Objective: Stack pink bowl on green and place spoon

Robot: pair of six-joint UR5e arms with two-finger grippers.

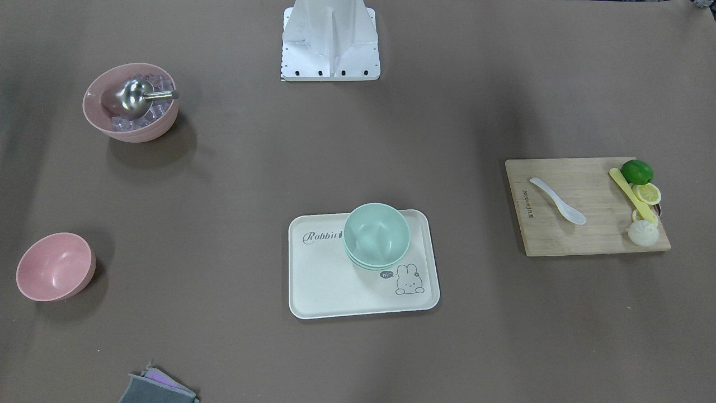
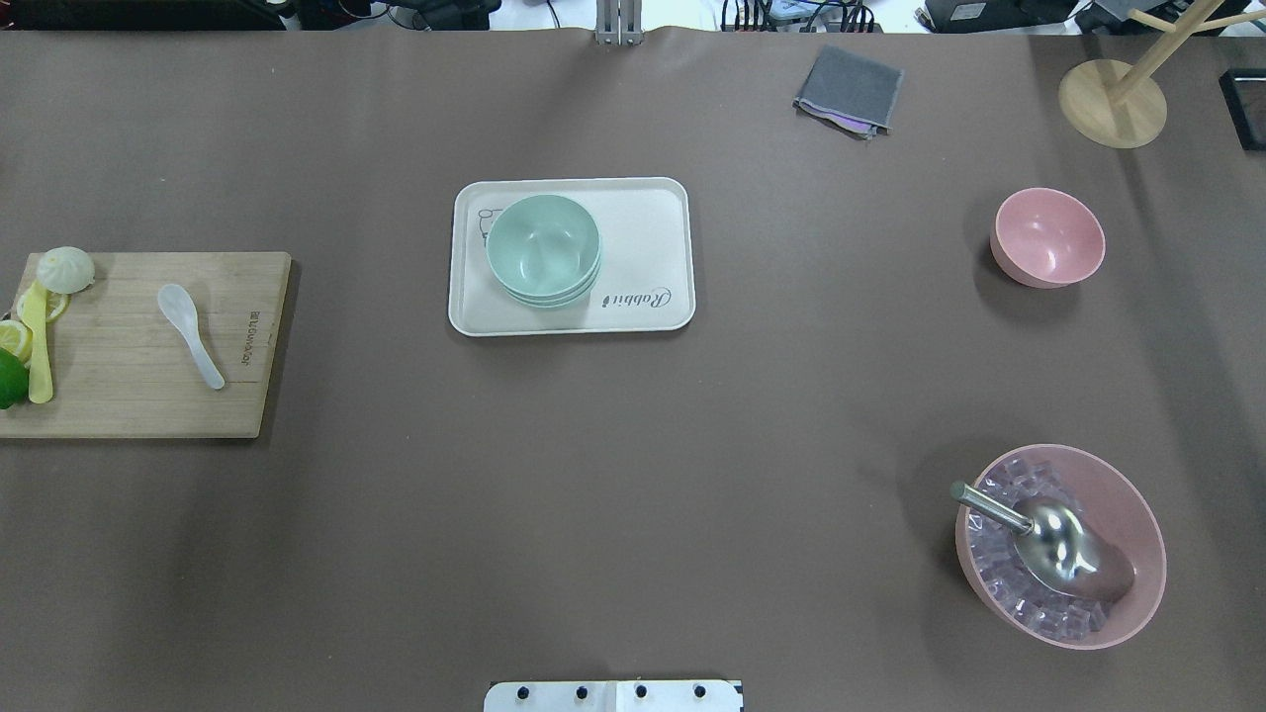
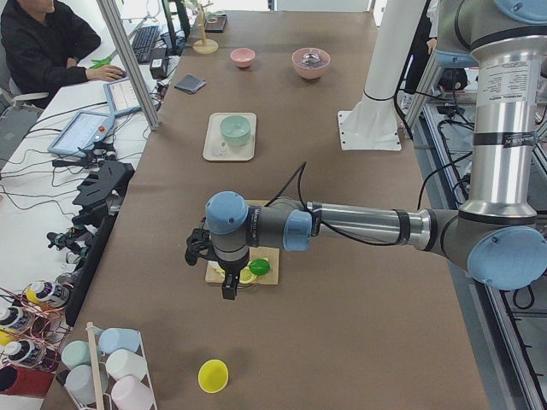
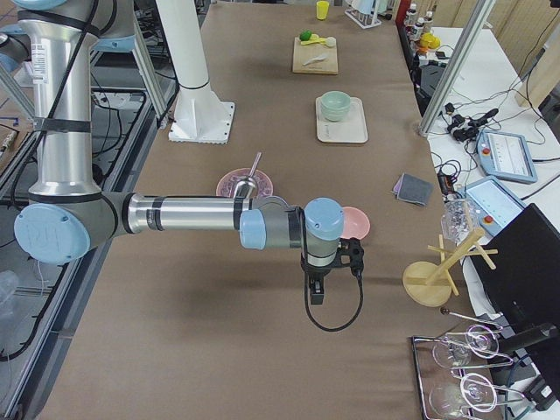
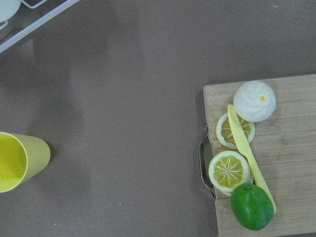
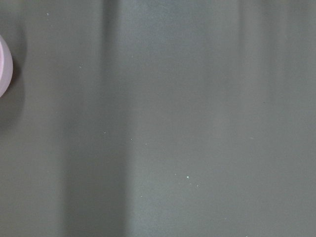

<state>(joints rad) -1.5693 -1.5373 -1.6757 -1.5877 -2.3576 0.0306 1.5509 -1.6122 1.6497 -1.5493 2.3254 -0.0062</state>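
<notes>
Left gripper (image 3: 229, 286) is hanging fingers-down by the cutting board's (image 2: 129, 396) end, far left of the tray (image 2: 643, 237). Right gripper (image 4: 317, 293) is hanging far right of the tray, near the pink bowl (image 2: 1047, 237). Spread or pressed together: cannot tell for either.

Brown table (image 2: 633, 445) is running long, with a person (image 3: 43, 43) sitting alongside. Both forearms are reaching out level. The tray is carrying the green bowls (image 2: 543, 249). Spoon (image 2: 190, 334) is lying on the board.

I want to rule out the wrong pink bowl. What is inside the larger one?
The larger bowl holds clear ice cubes with a metal scoop lying on them. The ice and scoop cover the bowl's bottom, so anything beneath them cannot be seen.
</notes>
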